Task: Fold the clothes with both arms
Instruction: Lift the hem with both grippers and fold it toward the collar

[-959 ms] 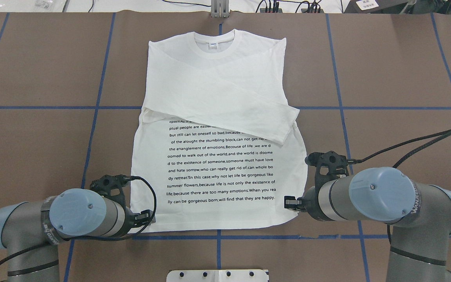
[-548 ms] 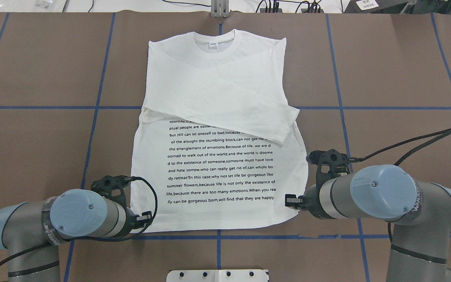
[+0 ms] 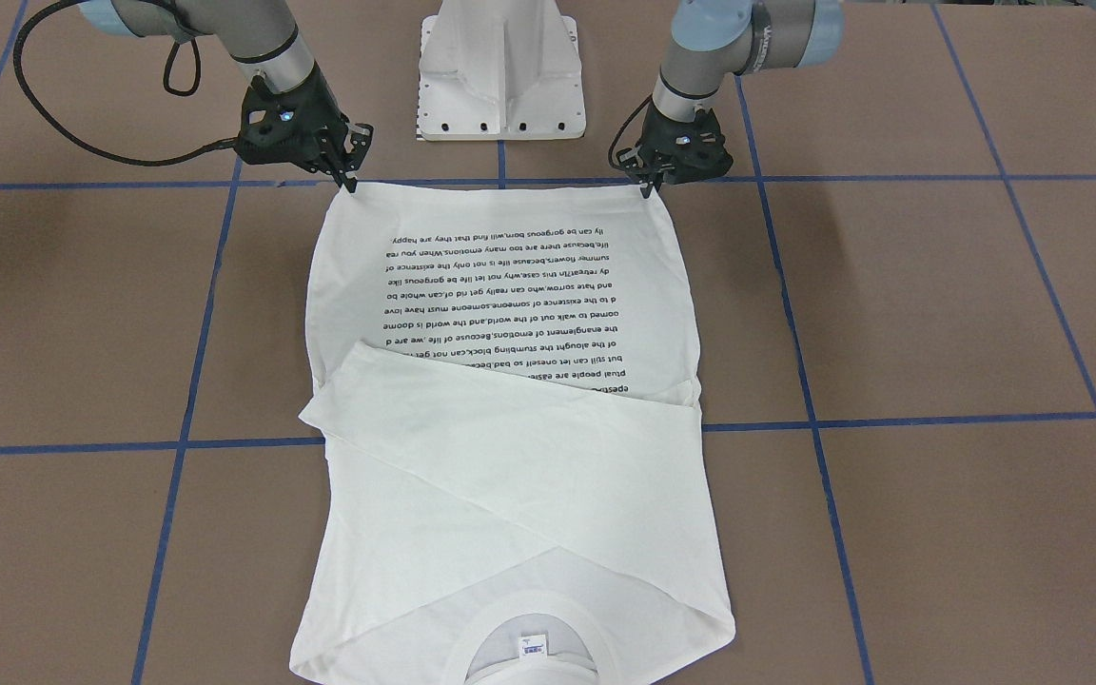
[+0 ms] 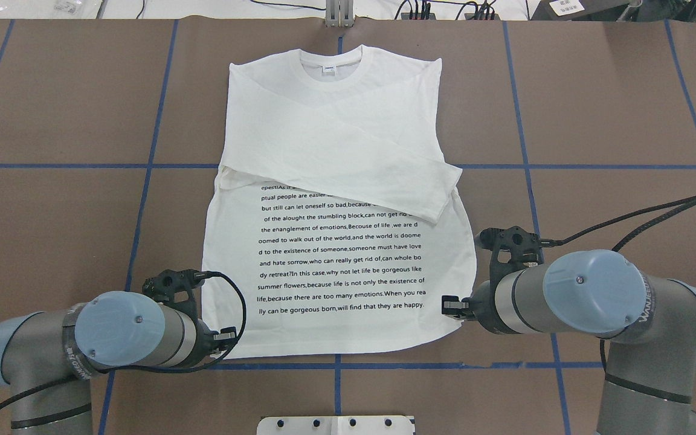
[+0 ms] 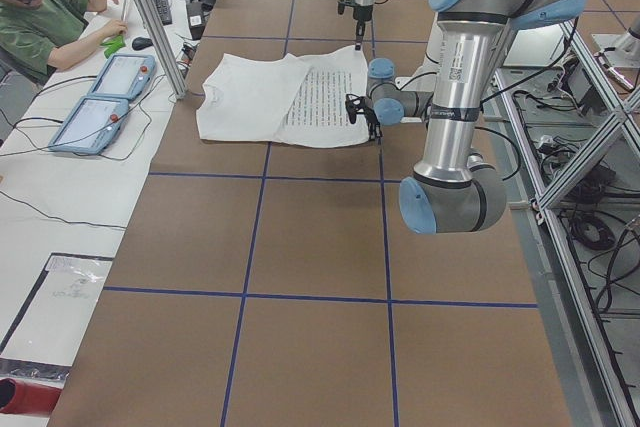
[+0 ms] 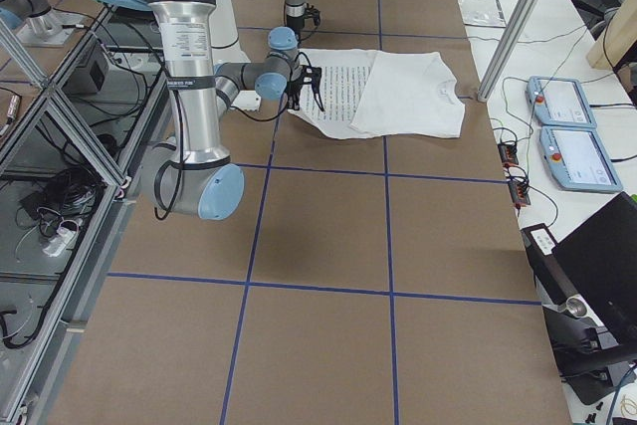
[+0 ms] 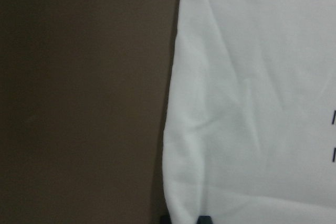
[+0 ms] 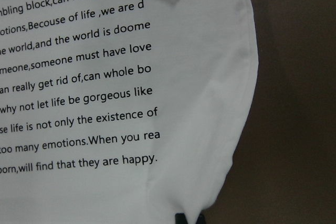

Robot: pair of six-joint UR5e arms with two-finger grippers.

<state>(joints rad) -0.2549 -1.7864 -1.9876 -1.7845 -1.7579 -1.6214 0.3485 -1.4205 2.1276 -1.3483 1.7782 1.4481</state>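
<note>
Front-facing view: T-shirt [image 3: 510,476] lies flat on the table [image 3: 938,314], both sleeves already folded across the chest.
Overhead view: my left pincer [image 3: 648,187] and right pincer [image 3: 354,181] are at the near hem corners; the hem is lifted at the right corner.
Left wrist view: jaws almost together, with cloth between them.
Right wrist view: the same narrow pinch on the corner.
Left to do: the hem-to-collar fold, I judge.

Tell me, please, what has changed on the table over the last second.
The right gripper, pinching a hem corner of the T-shirt, drew it slightly toward the collar, bulging that side edge. The left gripper barely shifted; the rest stayed put.
</note>
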